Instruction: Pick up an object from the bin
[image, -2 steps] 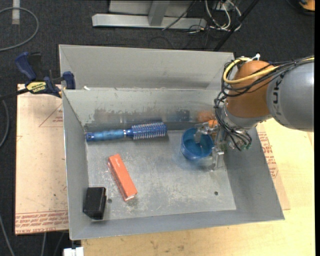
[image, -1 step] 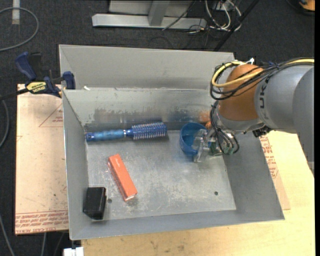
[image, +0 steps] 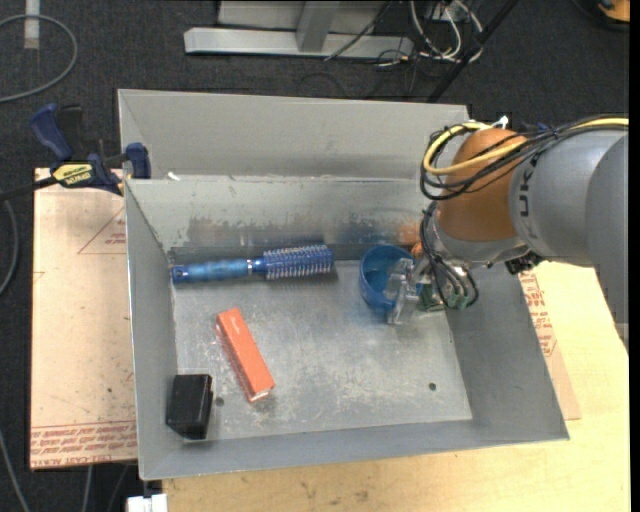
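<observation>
1. Grey sheet-metal bin (image: 330, 405), scuffed floor, sloped walls.
2. Blue round cup (image: 377, 275) looks like smooth plastic. It sits toward the bin's right edge, just off the far wall. The gripper (image: 403, 295) is at its right rim, touching or just beside it; you can't tell which.
3. Grip state: you can't tell open from closed. The tip is a clutter of metal and wires against the cup.
4. Blue hairbrush (image: 255, 267), long handle plus bristled head, lies along the far wall, left of the cup and apart from it.
5. Orange rectangular block (image: 245, 354), flat, lies angled toward the near-left corner. A black boxy thing (image: 189, 405) sits in that corner, near the block but not touching.
6. Writing: you can read "UK" on the grey arm link (image: 570, 200); the rest of the lettering curves out of sight.
7. Orange cover (image: 480, 200) and yellow cables (image: 450, 150) on the wrist hide the bin's far-right corner.
</observation>
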